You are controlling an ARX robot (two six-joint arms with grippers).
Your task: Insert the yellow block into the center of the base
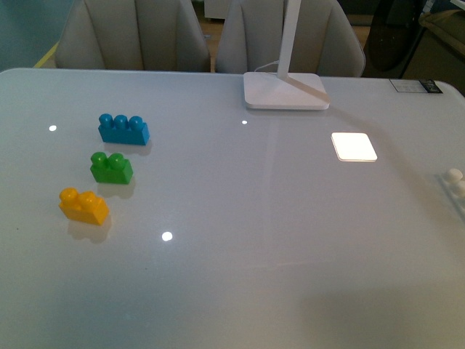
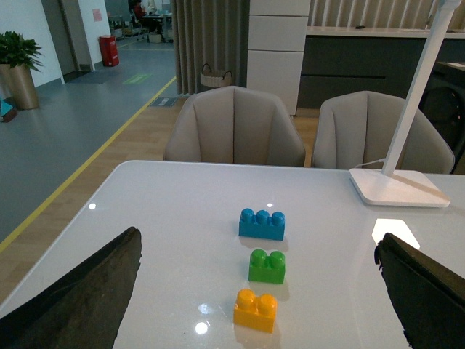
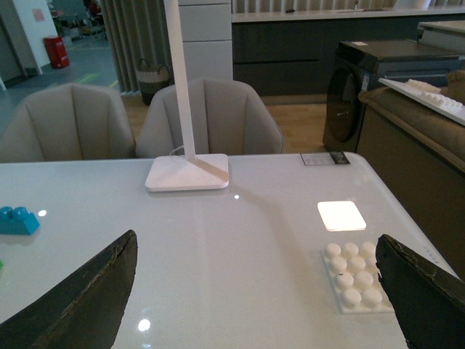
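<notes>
The yellow block lies at the table's left front, two studs up, nearest me in a row of three bricks. The white studded base lies flat at the table's right edge; in the front view only its corner shows. My left gripper hangs open above the table with the yellow block well beyond its wide-apart dark fingers, not touching it. In the right wrist view my right gripper is open too, the base partly behind one finger. Neither arm shows in the front view.
A green two-stud brick and a longer blue brick lie beyond the yellow one. A white lamp foot with its stem stands at the back centre, casting a bright patch. Two chairs stand behind the table.
</notes>
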